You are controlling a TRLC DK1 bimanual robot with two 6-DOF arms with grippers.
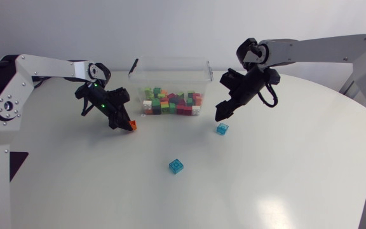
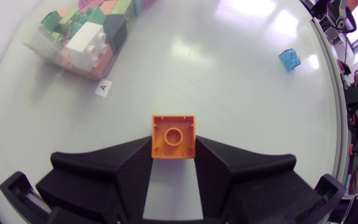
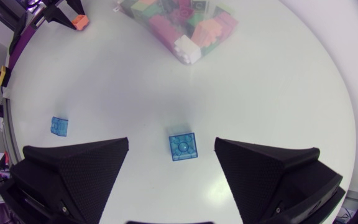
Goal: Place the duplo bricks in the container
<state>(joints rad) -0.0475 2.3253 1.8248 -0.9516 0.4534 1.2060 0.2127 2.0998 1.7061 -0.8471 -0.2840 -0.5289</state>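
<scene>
An orange duplo brick (image 2: pixel 173 137) sits between my left gripper's (image 2: pixel 173 163) fingers, which press it from both sides; from above the brick (image 1: pixel 132 124) is just left of the container. My left gripper (image 1: pixel 126 124) is low over the table. The clear container (image 1: pixel 170 79) holds several coloured bricks. My right gripper (image 1: pixel 223 114) stands open above a translucent blue brick (image 1: pixel 222 129), seen between its fingers (image 3: pixel 183 147) on the table. A second blue brick (image 1: pixel 176 166) lies nearer the front, roughly midway between my two grippers.
A small white label (image 2: pixel 103 88) with a letter lies on the table by the container's corner (image 2: pixel 73 56). The round white table (image 1: pixel 284 184) stretches bare to the front and right.
</scene>
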